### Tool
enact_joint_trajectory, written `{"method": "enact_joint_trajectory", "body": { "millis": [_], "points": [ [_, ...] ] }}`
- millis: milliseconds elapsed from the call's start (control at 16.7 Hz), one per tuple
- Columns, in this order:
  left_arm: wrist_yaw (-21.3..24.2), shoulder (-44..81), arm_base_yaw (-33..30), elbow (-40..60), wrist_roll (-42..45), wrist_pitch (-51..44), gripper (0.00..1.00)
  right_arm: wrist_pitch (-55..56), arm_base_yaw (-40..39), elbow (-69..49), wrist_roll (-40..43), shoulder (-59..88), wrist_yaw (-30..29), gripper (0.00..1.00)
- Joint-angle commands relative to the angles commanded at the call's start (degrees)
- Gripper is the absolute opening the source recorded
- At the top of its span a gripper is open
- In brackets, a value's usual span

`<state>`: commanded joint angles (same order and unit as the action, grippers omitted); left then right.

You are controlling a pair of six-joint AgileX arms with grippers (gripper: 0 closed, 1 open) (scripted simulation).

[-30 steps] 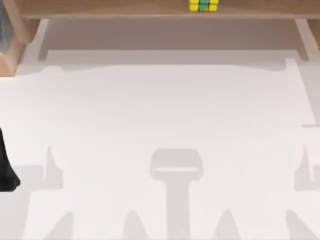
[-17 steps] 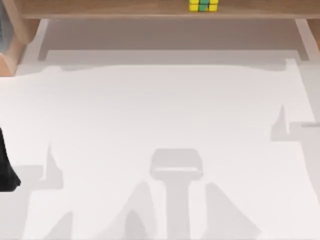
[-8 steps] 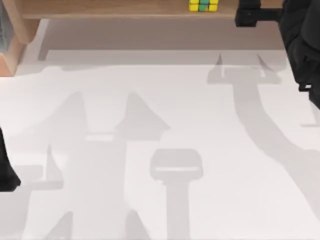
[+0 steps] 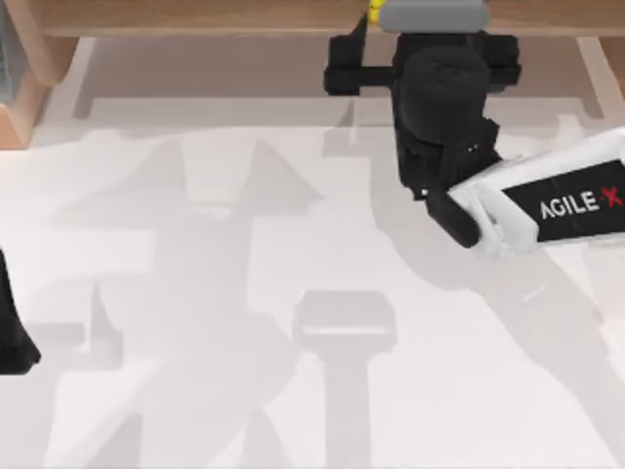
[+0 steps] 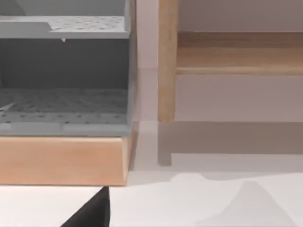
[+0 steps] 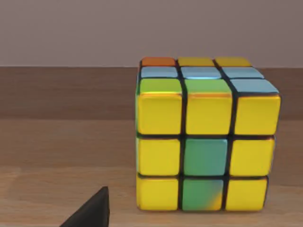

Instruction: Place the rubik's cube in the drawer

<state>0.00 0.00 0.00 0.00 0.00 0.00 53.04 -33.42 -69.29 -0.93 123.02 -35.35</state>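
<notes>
While the right arm reaches over the far edge of the bench, the scene reads as follows.

right arm (image 4: 547, 207): white link with AgileX lettering, coming in from the top view's right, black wrist over the wooden shelf edge.
right gripper (image 4: 422, 39): at the far side of the bench, right at the shelf (image 4: 195, 18); jaws state: cannot tell, the wrist body covers them from above.
rubik's cube (image 6: 204, 135): sits upright on the wooden shelf surface, square to the right wrist camera, close in front of it. Front face mostly yellow with green centre and lower-middle tiles; top face shows pale blue, orange and yellow tiles.
cube from above: just a yellow sliver (image 4: 374, 10) beside the grey camera block, probably the cube's corner.
drawer unit (image 5: 64, 85): grey perforated interior, wood front, seen from the left wrist; at the top view's far left.
left arm (image 4: 14, 332): parked at the bench's left edge, dark part only.
bench (image 4: 195, 293): white, arm shadows across it.
</notes>
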Motion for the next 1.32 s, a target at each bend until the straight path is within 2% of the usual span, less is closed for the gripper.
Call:
{"method": "enact_joint_trajectory", "body": {
  "millis": [540,1020,1320],
  "points": [
    [0.0,0.0,0.0,0.0,0.0,0.0,1.00,0.5,-0.2,-1.9,0.0,2.3,-0.2,1.00],
    [0.0,0.0,0.0,0.0,0.0,0.0,1.00,-6.0,3.5,-16.4,0.3,9.8,3.5,1.00],
    [0.0,0.0,0.0,0.0,0.0,0.0,1.00,-6.1,3.5,-17.3,0.2,10.9,3.4,1.00]
  ]
}}
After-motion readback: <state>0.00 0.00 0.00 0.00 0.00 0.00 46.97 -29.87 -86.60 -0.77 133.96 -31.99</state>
